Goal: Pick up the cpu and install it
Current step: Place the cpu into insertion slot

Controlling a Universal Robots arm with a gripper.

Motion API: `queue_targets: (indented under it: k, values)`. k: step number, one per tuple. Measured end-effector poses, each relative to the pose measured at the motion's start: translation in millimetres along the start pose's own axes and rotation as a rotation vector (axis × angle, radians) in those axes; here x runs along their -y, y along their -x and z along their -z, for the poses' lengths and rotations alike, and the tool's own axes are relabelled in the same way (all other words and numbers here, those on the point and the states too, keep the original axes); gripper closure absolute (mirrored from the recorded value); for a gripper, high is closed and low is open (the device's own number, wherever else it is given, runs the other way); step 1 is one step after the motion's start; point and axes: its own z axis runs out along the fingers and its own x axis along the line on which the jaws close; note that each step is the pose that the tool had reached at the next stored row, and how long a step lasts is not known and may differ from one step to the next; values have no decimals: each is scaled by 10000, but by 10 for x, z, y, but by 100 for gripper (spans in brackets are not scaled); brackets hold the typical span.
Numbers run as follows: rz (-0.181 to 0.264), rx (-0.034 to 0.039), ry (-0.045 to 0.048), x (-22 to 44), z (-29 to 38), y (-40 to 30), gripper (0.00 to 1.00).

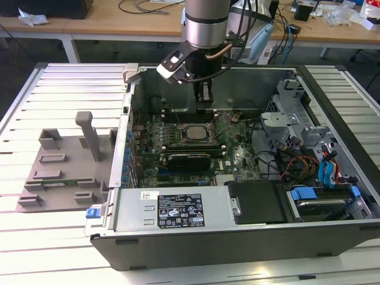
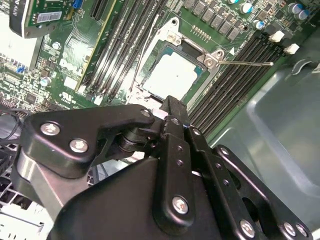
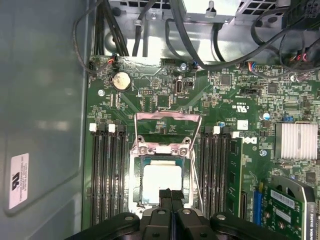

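In the exterior view's lower middle, a grey box (image 1: pixel 130 208) lies along the front wall of an open computer case (image 1: pixel 237 243), which stands on a slatted bench (image 1: pixel 71 89). At the view's left a grey tray (image 1: pixel 59 172) rests on the same bench.

Behind the box lies the green board (image 1: pixel 237 157). The cpu (image 1: pixel 194 133) sits flat in its socket near the centre of the frame, silvery top up. In the first wrist view the socket's metal frame (image 3: pixel 167 116) is swung open, leaving the cpu (image 3: pixel 161 182) uncovered.

The gripper (image 1: pixel 205 105) hangs just above and behind the cpu. In both wrist views its fingers (image 3: pixel 165 196) are pressed together with nothing between them, the tips at the cpu's (image 2: pixel 172 75) edge. They do not touch it.

The arm (image 1: pixel 206 24) rises out of the top of the frame.
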Motion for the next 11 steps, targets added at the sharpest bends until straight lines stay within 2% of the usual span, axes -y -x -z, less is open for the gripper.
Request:
queue_targets:
  k: [3, 7, 11]
  values:
    - [0, 1, -1, -1, 44, 2, 89]
    - [-1, 0, 0, -4, 138, 5, 89]
    - [0, 2, 0, -6, 195, 8, 89]
